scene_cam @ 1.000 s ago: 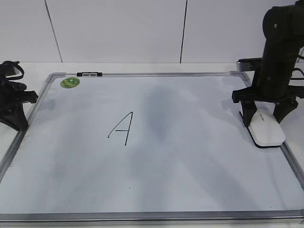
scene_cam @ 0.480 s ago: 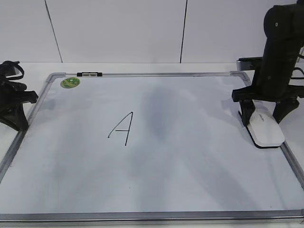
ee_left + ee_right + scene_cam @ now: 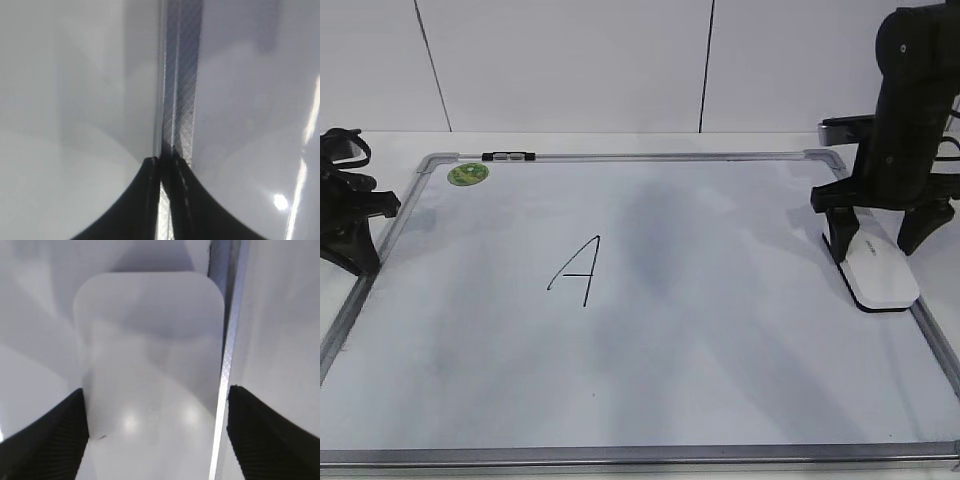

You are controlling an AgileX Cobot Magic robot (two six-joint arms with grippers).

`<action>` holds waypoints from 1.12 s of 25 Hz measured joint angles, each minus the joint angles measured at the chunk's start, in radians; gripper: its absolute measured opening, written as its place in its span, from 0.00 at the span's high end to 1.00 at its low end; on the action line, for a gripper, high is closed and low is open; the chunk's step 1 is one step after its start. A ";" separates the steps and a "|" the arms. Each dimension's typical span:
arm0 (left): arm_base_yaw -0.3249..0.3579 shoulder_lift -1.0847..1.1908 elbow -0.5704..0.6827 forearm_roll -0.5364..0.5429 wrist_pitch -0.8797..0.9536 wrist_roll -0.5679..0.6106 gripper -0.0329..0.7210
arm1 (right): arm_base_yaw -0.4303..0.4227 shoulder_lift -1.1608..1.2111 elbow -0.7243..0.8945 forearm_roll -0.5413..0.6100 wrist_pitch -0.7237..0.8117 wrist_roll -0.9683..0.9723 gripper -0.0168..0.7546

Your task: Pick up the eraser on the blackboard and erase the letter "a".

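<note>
1. The left gripper (image 3: 360, 255) sits at the far left, its black fingers pressed together with no gap between them; in the left wrist view the closed tips (image 3: 167, 167) rest right over the silver frame strip of the blackboard (image 3: 430, 165).
2. Up and to the right of that gripper, just inside the board's far rail, lie a round green sticker (image 3: 467, 173) and, just beside it on the rail, a small black-and-white clip (image 3: 508, 156).
3. Well to the right of the left gripper, on the bare white surface, stands a tall angular capital "A" (image 3: 576, 270) in thin black marker. No lowercase "a" can be made out in any view.
4. A tiny dark speck (image 3: 594, 394) lies on the board nearer the camera than the "A"; it is too small to identify.
5. Far to the right, the right gripper (image 3: 882, 240) points down with its fingers spread wide, one on each side of the eraser (image 3: 878, 272).
6. The white eraser lies flat on the board, directly under and between those fingers, close against the right frame rail. In the right wrist view the fingers (image 3: 55, 440) flank the eraser (image 3: 150, 370), the right-hand one beyond the rail; whether they touch it I cannot tell.
</note>
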 joint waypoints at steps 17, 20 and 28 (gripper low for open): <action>-0.002 -0.072 -0.156 0.034 0.115 -0.003 0.50 | 0.000 -0.030 -0.007 -0.014 0.000 -0.002 0.13; -0.002 -0.117 -0.171 0.041 0.140 -0.003 0.50 | 0.000 -0.066 -0.007 -0.030 0.000 -0.002 0.13; -0.002 -0.277 -0.173 0.043 0.185 -0.006 0.49 | 0.000 -0.199 -0.009 -0.017 0.002 -0.002 0.13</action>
